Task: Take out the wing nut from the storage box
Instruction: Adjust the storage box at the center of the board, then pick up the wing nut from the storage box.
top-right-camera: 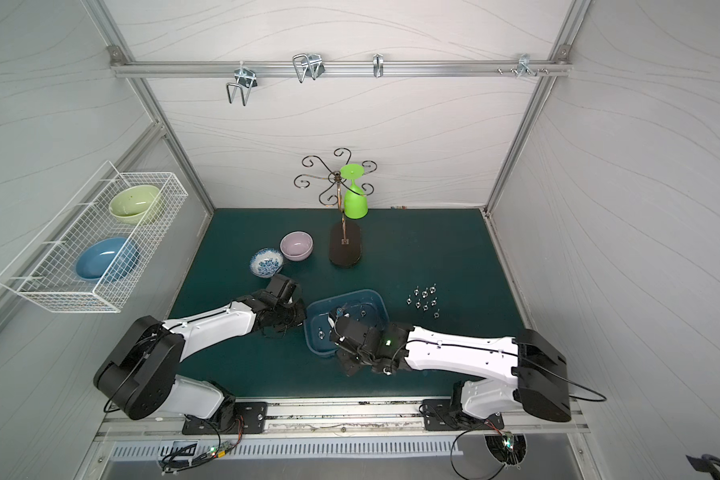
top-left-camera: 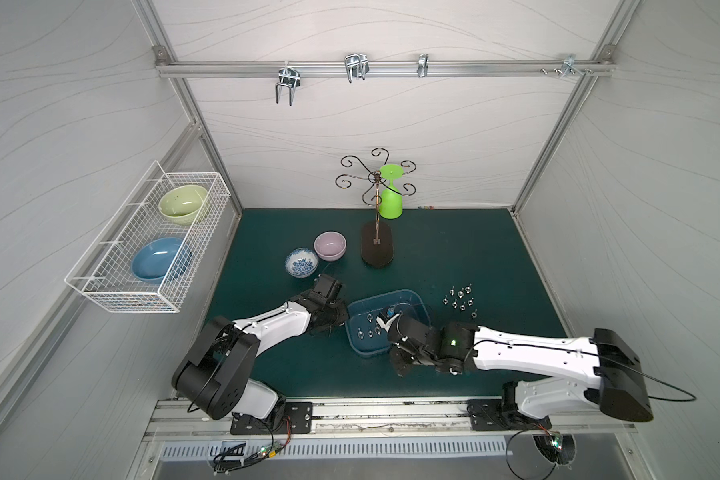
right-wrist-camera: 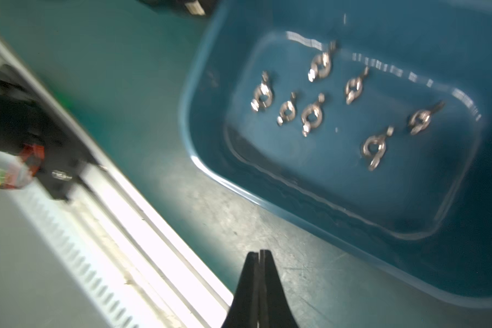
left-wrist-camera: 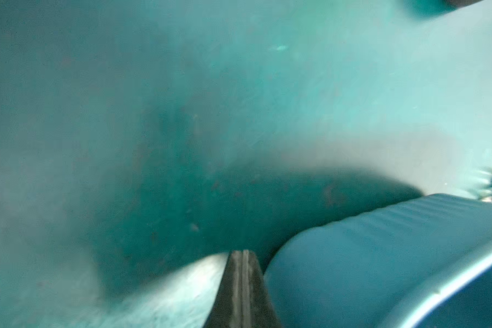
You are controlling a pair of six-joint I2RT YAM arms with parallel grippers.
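Top views both show the box (top-left-camera: 395,297) (top-right-camera: 358,296), a shallow dark-blue plastic tub with rounded corners and a flared rim. It sits on the matte green mat (top-left-camera: 454,249) between the two arms. Small shiny metal nuts (top-left-camera: 377,330) lie on its floor. A cluster of loose nuts (top-left-camera: 460,301) sits on the mat near it, on the right arm's side. A white wire basket (top-left-camera: 113,297) on the wall holds a green bowl (top-left-camera: 184,205) and a blue bowl (top-left-camera: 161,259), both glossy.

Left wrist view: the left gripper (left-wrist-camera: 242,255) is clenched, its dark fingers pressed flat together with nothing between them. It is just beside the box's ribbed outer wall.

Right wrist view: the right gripper (right-wrist-camera: 259,255) looks closed and empty, with only a hairline seam showing. It is over the scuffed mat between the box and the pale ridged rail (right-wrist-camera: 111,227). Inside the box lie seven nuts, as far as the blur allows. Each is a silvery ring with two flared wings, and they lie singly and apart.
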